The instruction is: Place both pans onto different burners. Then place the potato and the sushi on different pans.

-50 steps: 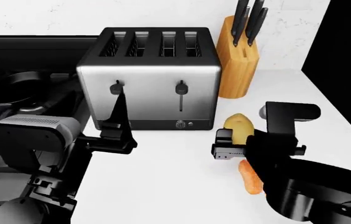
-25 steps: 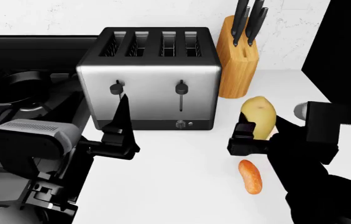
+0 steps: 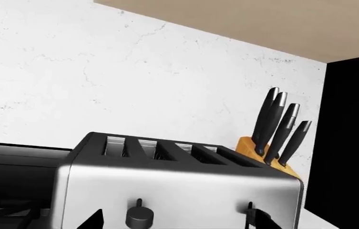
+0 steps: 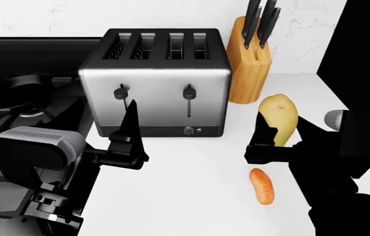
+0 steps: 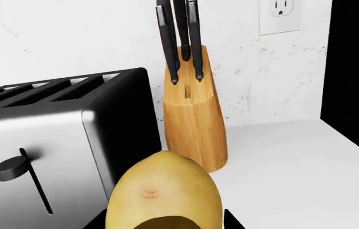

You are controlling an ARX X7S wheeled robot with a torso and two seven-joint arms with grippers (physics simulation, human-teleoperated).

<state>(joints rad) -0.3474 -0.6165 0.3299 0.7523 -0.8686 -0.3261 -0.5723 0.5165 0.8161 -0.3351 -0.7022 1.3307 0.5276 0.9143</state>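
The potato (image 4: 279, 118) is sitting upright between the fingers of the right gripper (image 4: 278, 142), which is clamped on its lower half while its rounded upper end is sticking up clear of the black jaws; it is hanging above the white counter (image 4: 191, 187), to the right of the toaster (image 4: 155, 81) and in front of the wooden knife block (image 4: 249, 66). In the right wrist view the potato (image 5: 164, 196) is filling the lower middle of the picture, with a faint brown speck on its skin and the knife block (image 5: 193, 121) standing just behind it. The sushi (image 4: 261, 185) is lying flat on the counter just below the held potato, apart from the gripper. The right arm is reaching in from the lower right, its dark wrist housing trailing behind the gripper toward the counter's right edge. The left gripper (image 4: 127, 140) is pointing upward in front of the toaster's lower left corner, its fingers standing wide apart with nothing between them, near the counter's edge beside the stove (image 4: 14, 123). One dark pan (image 4: 11, 93) is resting on the stove's far grates, well apart from both grippers. The left wrist view is showing the toaster (image 3: 173, 191), the knife block (image 3: 265, 155) and the white wall.
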